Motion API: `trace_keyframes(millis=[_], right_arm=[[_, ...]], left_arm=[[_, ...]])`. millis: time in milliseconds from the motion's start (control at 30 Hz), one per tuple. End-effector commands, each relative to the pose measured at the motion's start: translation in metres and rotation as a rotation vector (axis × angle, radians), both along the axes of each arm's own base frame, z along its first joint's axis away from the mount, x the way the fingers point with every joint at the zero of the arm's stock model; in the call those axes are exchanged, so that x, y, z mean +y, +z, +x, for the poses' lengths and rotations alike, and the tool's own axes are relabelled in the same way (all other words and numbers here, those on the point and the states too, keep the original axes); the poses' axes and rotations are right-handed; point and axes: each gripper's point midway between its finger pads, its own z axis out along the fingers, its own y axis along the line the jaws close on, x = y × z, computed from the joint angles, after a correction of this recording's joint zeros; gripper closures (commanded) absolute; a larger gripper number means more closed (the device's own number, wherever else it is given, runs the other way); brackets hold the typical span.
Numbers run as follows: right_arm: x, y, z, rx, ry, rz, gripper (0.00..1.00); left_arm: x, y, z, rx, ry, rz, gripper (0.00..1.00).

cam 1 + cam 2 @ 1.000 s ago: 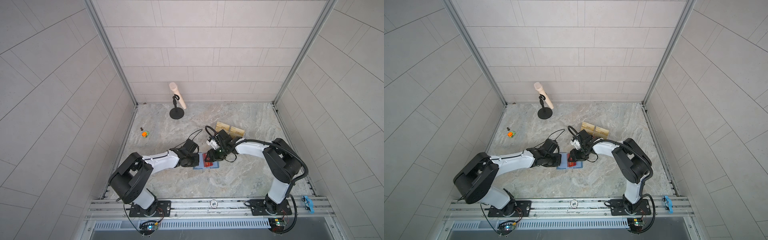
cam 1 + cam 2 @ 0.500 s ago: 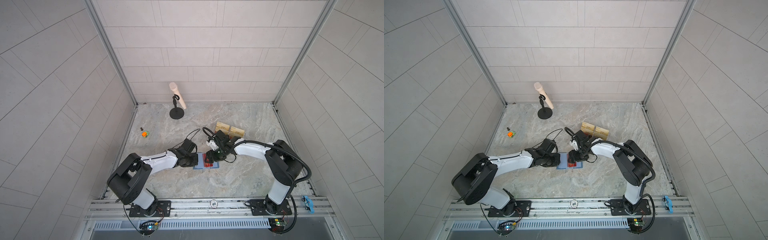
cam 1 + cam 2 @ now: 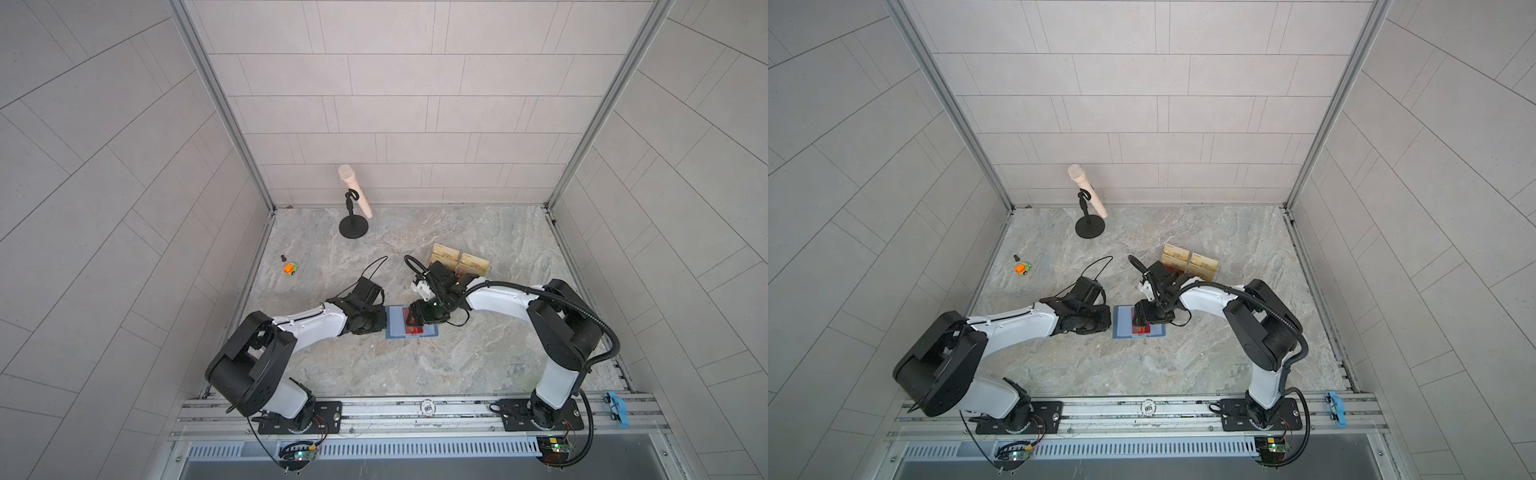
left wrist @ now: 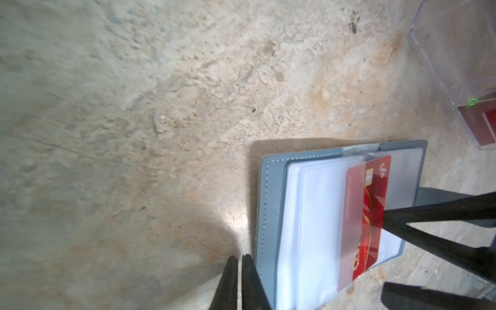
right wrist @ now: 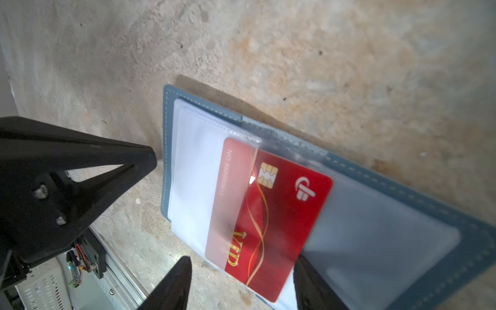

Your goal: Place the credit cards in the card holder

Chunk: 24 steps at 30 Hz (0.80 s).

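On the marbled counter we see the card holder open, a red card half in its sleeve; our left pincer pressed together beside it, our right pincer spread at the card's end.

Blue wallet lies open on stone table. Red card half inside a clear sleeve, skewed. Right gripper jaws spread, one each side of the card's exposed end. Left gripper tip just beside the wallet's edge.

Marble tabletop, card holder, toy car, microphone stand
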Motion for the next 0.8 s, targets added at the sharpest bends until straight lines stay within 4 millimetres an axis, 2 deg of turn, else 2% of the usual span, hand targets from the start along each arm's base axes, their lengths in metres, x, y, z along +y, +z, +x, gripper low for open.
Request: trace_keyframes(millis=[0,333,767], right_arm=[[0.006,-0.007,-0.004,0.057,-0.043,0.025,0.37],[0.018,0.000,-0.002,0.087,-0.073,0.079,0.37],[0.037,0.006,-0.005,0.084,-0.061,0.098,0.37]], left_arm=[[-0.003,-0.004,-0.002,0.008,-0.010,-0.017,0.90],[-0.008,-0.009,-0.005,0.018,-0.015,-0.055,0.94],[-0.008,-0.011,-0.006,0.016,-0.014,-0.064,0.94]])
